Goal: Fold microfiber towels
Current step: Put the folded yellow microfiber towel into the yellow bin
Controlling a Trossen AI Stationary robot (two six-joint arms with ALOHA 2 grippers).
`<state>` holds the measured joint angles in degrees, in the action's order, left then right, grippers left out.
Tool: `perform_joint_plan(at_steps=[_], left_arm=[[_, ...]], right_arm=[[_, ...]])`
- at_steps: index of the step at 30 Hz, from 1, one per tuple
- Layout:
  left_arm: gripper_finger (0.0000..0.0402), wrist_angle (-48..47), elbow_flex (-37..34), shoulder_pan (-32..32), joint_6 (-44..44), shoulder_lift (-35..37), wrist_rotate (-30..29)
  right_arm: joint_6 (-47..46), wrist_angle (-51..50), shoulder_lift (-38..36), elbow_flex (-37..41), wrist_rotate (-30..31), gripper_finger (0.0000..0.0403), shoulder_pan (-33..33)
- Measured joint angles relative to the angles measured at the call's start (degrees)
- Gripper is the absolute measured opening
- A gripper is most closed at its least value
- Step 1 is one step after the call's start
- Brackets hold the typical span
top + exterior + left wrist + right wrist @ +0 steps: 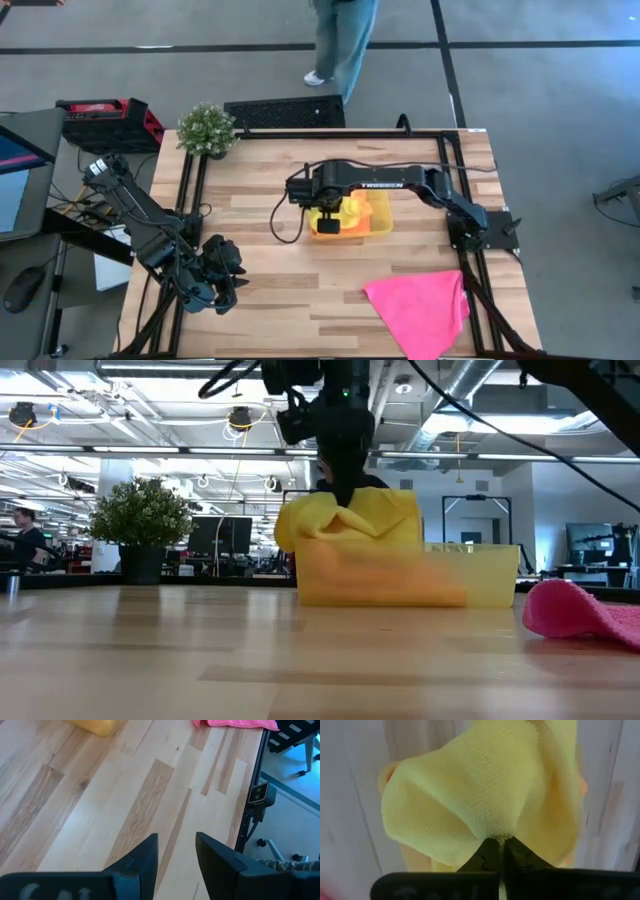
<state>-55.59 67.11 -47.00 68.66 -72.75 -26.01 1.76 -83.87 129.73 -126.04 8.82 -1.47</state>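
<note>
We see the wooden table [300, 290] first, then the pink towel [420, 305] lying flat near its front right corner. Our right gripper [501, 851] pinches the yellow towel [485, 800] shut-jawed over the tray [490, 575] — our left gripper [175, 855] waits front-left, jaws apart, empty.

Pink towel [422, 309] cut off by the lower edge from above, by the right edge at worktop [270, 290] level. Tray [480, 575] contents veiled behind its cloudy wall: an orange smear, shape untellable. Tray mostly covered from overhead by the right arm and the yellow towel [480, 795]. Right end effector [499, 851] tips buried in yellow cloth. Person [345, 40] cropped at the top edge.
</note>
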Motion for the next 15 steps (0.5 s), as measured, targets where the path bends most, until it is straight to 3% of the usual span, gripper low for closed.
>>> perform_joint_plan(at_steps=[8,15], left_arm=[[0.0123,-0.06,0.00,-0.01,-0.04,0.00,0.08],[0.0123,-0.15,0.00,-0.02,-0.04,0.00,0.16]], right_arm=[[-1.80,-1.08,0.00,0.99,0.02,0.0036,-0.64],[-1.84,-1.43,0.00,0.99,-2.77,0.0087,-0.48]])
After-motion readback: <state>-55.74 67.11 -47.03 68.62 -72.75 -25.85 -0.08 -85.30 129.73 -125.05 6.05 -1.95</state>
